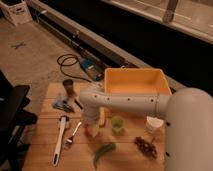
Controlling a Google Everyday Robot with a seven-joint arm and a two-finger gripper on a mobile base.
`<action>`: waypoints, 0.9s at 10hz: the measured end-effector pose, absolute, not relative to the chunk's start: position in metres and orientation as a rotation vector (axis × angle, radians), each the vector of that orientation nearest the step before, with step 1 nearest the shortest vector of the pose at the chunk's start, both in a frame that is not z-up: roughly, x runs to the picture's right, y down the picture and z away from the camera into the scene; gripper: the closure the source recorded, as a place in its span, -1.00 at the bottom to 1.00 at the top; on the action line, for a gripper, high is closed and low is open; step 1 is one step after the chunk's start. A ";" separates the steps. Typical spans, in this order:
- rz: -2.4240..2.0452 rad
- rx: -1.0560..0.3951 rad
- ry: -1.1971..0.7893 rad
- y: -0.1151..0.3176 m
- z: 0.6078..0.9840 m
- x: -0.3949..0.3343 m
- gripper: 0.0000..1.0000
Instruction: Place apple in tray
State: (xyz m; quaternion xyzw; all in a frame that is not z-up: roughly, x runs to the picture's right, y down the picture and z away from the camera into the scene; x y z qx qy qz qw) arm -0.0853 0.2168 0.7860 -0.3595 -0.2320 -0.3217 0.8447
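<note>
item: wooden counter (45,152), read left to right, task "place apple in tray".

- far left: long white-handled tool (59,142), a utensil (72,137) beside it, both lying flat; a dark cup (68,86) behind them (contents not visible).
- left of centre: gripper (91,127) lowered to the counter at the end of the white arm, fingers drawn together on the apple (92,133), of which we see only an orange sliver below. the apple sits on the counter, well apart from the tray.
- step in hand, as we judge it: the grasp. the next move calls for a straight lift, then a carry back and to the right, over the near wall.
- centre: yellow banana-like fruit (102,116) just beside the gripper; a green pod (103,152) in front; a small green cup (117,123) (contents unclear).
- centre to right: yellow tray (132,70) at the back, only its bare floor showing.
- right: white cup (154,123) (inside hidden); dark grapes (146,147) in front of it.
</note>
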 end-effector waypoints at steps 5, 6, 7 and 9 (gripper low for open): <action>-0.675 -0.556 -0.477 0.122 0.715 -0.081 1.00; -0.658 -0.517 -0.474 0.097 0.705 -0.076 1.00; -0.633 -0.482 -0.464 0.068 0.699 -0.064 1.00; -0.584 -0.422 -0.438 0.007 0.701 -0.036 1.00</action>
